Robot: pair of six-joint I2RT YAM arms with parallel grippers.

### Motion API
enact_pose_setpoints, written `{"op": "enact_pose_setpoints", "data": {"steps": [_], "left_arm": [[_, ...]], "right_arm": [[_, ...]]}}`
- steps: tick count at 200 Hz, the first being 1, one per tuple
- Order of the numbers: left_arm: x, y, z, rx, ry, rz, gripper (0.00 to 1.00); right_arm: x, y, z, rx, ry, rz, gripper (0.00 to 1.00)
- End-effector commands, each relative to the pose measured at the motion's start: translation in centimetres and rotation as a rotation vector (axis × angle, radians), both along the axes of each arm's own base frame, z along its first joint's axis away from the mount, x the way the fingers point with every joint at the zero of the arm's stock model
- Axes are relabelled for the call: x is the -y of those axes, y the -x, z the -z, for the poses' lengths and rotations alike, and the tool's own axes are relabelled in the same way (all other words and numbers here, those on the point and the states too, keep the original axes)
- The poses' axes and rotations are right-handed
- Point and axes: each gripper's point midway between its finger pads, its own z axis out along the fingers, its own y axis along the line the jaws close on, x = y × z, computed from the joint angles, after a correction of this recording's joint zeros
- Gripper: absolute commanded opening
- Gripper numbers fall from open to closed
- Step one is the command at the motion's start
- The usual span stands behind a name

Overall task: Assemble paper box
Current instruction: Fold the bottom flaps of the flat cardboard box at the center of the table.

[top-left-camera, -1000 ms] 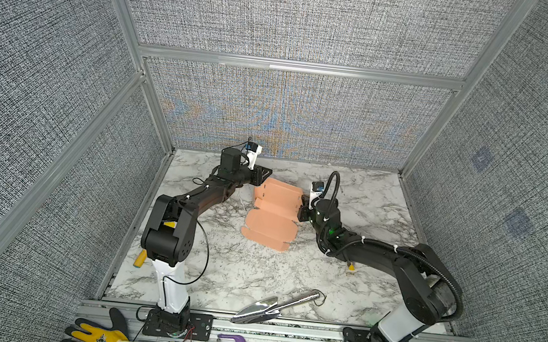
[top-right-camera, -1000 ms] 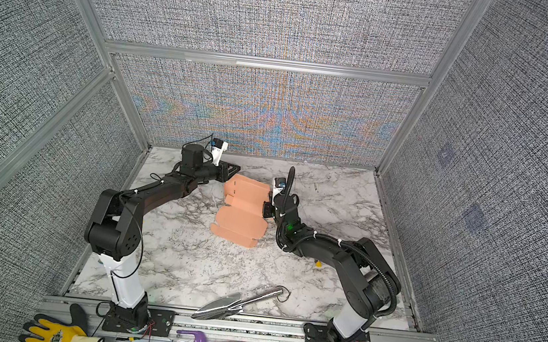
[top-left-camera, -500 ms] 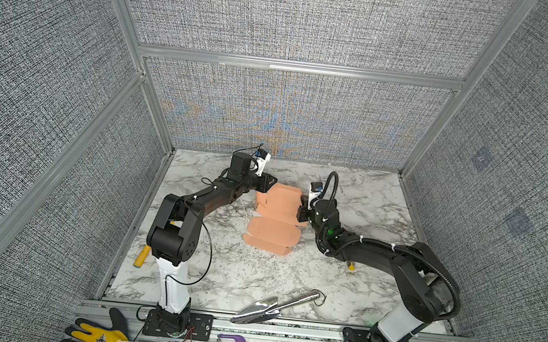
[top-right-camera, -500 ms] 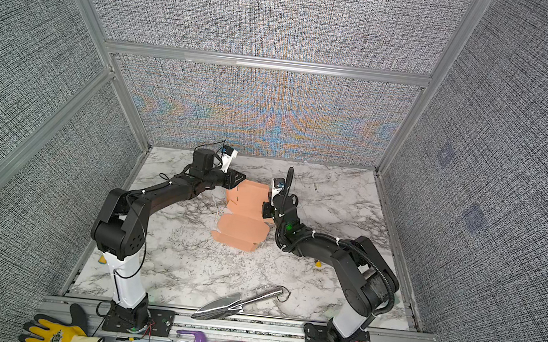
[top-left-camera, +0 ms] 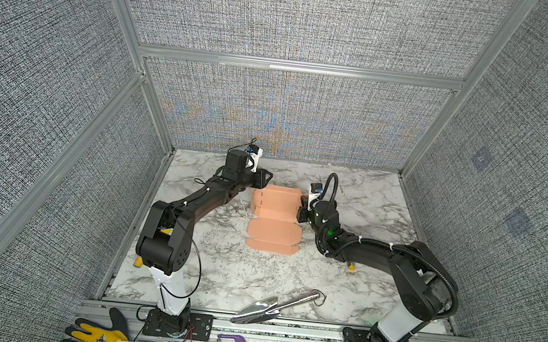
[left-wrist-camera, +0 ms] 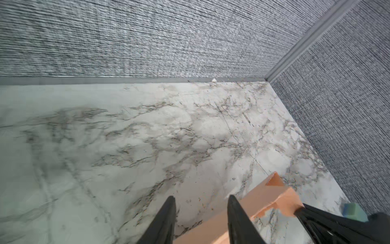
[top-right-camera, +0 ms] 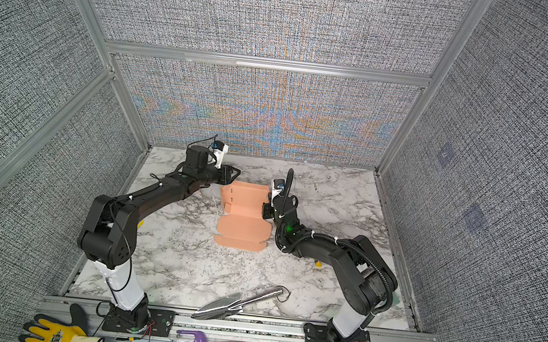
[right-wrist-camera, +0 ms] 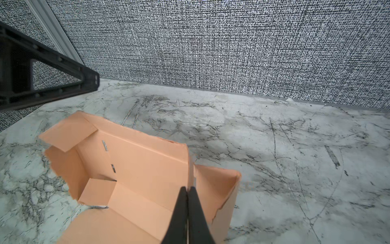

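The paper box (top-left-camera: 275, 210) sits half folded on the marble surface (top-left-camera: 220, 270), between the two hands. In both top views its far part has walls raised, while its flat panels (top-right-camera: 242, 231) lie on the surface, reaching back from both hands toward the arms' bases.

The right hand (right-wrist-camera: 187, 190) is closed tight, its two fingers pressed together on the top edge of the box's side wall. The thin cardboard runs straight in between the tips, so it holds the box by that wall. Just ahead of this hand the back wall (right-wrist-camera: 143, 156) stands upright. Beyond it, on the side away from the hand, the opposite wall leans inward with a corner flap folded over.

The left hand (left-wrist-camera: 200, 198) has its fingers parted to a middling gap, and bare marble and, low down, an edge of the box show between them; it holds nothing. A raised edge of the box (left-wrist-camera: 263, 200) lies just beside and partly under one finger (left-wrist-camera: 238, 219); whether they touch cannot be told. In a top view this hand (top-left-camera: 263, 177) hovers at the box's far corner, opposite the right hand (top-left-camera: 302, 204)
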Motion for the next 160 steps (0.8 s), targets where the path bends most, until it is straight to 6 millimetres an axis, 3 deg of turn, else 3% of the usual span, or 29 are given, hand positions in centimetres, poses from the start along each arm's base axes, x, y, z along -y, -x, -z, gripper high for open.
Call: {"op": "enact_pose_setpoints", "data": {"steps": [1,68,96,129,160], "left_arm": [[-2.2,0.3,0.9,-0.035,-0.066,-0.074,0.47],[-6.5,4.7,4.7,-0.062,-0.181,-0.162,0.46],[-7.5,6.2,4.9,-0.031,-0.174,-0.171,0.47],[-8.1,7.6,4.8,0.007,-0.125,-0.174,0.50],[-7.3,7.6,5.8,-0.005,-0.125,-0.101,0.52]], "right_arm": [[-0.2,-0.2,-1.2,0.044,-0.026,0.000,0.00],[-0.3,-0.3,-1.9,0.046,-0.042,-0.013,0.00],[-0.3,-0.3,-2.1,0.043,-0.048,-0.016,0.00],[-0.5,-0.3,-2.6,0.045,-0.052,-0.028,0.00],[-0.5,-0.1,-3.1,0.051,-0.060,-0.040,0.00]]}}
